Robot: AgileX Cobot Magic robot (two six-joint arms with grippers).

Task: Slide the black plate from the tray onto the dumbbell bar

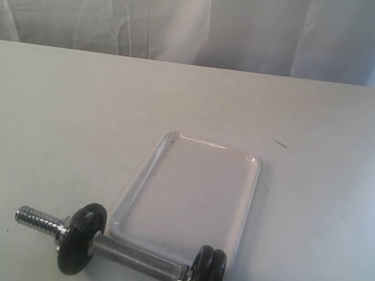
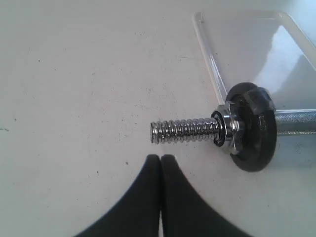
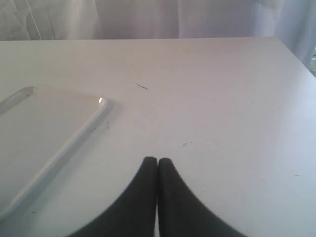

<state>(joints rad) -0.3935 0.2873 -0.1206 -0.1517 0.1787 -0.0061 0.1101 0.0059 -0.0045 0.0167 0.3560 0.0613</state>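
Note:
The dumbbell bar lies across the table's front, just before the white tray, whose floor is bare. One black disc sits on the bar's left end behind a silver nut, and two more sit side by side on its right end. I cannot tell which of these is the black plate. My left gripper is shut and empty, a short way from the bar's left threaded tip. Shut and empty too, my right gripper hangs over bare table beside the tray. Neither arm shows in the exterior view.
A white curtain hangs behind the table's far edge. A small dark mark lies on the tabletop beyond the tray's right corner. The table's right edge runs well to the right of the right gripper.

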